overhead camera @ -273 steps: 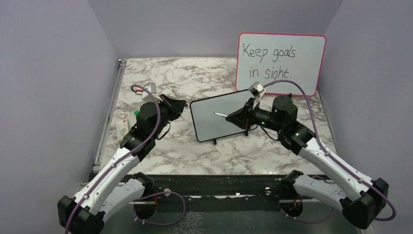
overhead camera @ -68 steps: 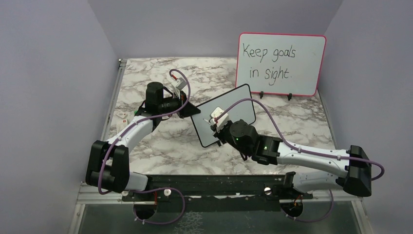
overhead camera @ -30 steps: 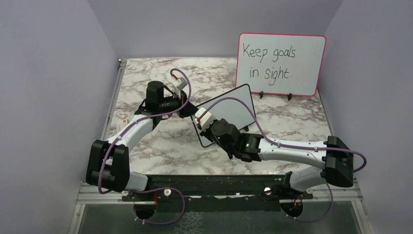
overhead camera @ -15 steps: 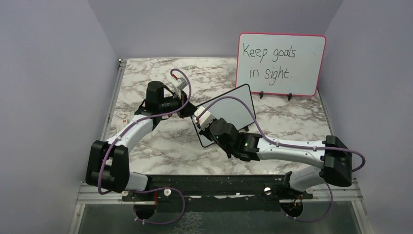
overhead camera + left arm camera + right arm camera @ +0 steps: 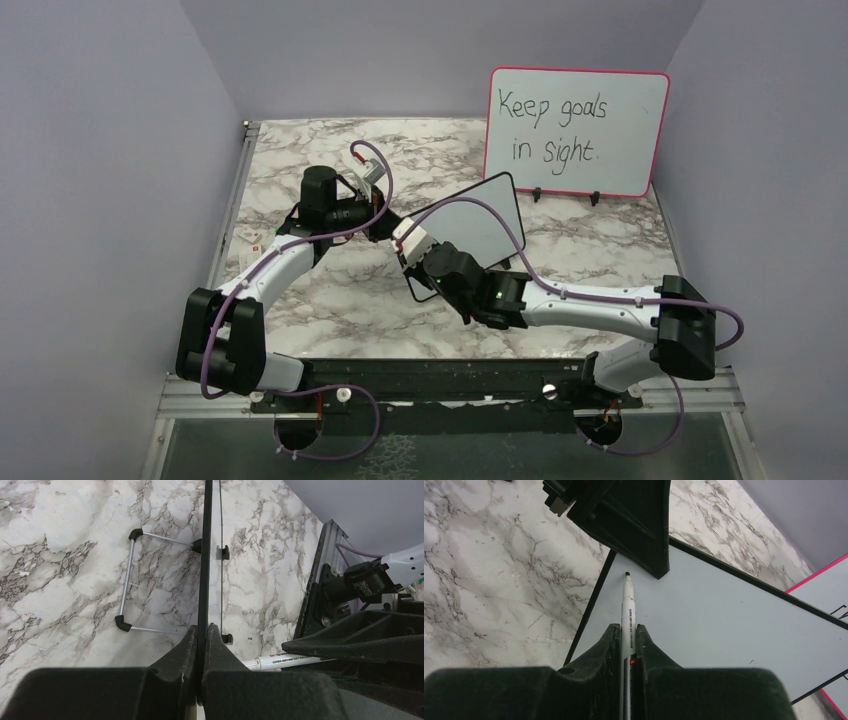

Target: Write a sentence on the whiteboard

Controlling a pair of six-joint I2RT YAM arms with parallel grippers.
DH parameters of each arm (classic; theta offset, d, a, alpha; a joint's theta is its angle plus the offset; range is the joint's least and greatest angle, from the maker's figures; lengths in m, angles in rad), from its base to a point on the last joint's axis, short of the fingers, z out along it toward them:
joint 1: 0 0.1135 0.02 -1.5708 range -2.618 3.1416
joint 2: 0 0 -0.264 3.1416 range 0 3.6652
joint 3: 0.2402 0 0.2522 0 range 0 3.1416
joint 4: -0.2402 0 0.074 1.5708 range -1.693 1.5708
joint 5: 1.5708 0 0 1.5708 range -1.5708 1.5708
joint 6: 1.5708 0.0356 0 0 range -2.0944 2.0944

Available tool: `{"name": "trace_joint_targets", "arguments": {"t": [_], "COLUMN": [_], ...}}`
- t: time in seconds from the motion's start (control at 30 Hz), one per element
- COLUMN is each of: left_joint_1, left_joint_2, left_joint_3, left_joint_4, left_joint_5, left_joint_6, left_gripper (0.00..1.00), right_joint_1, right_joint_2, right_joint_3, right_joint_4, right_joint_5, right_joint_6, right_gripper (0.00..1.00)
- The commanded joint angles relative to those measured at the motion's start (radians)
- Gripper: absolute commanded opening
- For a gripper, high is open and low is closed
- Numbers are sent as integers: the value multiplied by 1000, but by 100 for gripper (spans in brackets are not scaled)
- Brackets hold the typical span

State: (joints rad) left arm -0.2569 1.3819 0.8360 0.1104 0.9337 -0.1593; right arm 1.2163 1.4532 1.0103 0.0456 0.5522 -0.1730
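Top external: right hand moved leftward across the whiteboard [image 5: 485, 225] over the last few seconds, now still. Right hand [image 5: 626, 630] clamped on the marker [image 5: 628, 600], tip now near the board's left edge. Left hand [image 5: 202, 630] pinched on that edge, steadying it on the bench [image 5: 60, 555]. Still blank; probably lining up the first stroke.

From above the right arm [image 5: 590, 305] hides a corner of the whiteboard [image 5: 480, 230]; the right wrist view's edge crops the marker [image 5: 628, 605].
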Motion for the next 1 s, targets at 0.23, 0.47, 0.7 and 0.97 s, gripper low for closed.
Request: {"name": "trace_joint_targets", "arguments": {"t": [0.23, 0.47, 0.7, 0.97], "left_joint_1": [-10, -10, -10, -10], "left_joint_2": [8, 9, 12, 14], "left_joint_3": [-9, -7, -8, -6], "left_joint_4": [-84, -86, -87, -91], "left_joint_5": [-90, -93, -96, -98], "left_joint_6": [76, 78, 79, 81], "left_gripper": [0, 0, 0, 0], "right_joint_1": [5, 6, 6, 6], "right_joint_2": [30, 21, 21, 21], "right_joint_3": [49, 45, 47, 47], "right_joint_4": [-102, -145, -193, -219], "right_joint_5": [41, 20, -16, -41], "right_joint_6": [49, 69, 87, 99], "right_gripper": [0, 0, 0, 0]}}
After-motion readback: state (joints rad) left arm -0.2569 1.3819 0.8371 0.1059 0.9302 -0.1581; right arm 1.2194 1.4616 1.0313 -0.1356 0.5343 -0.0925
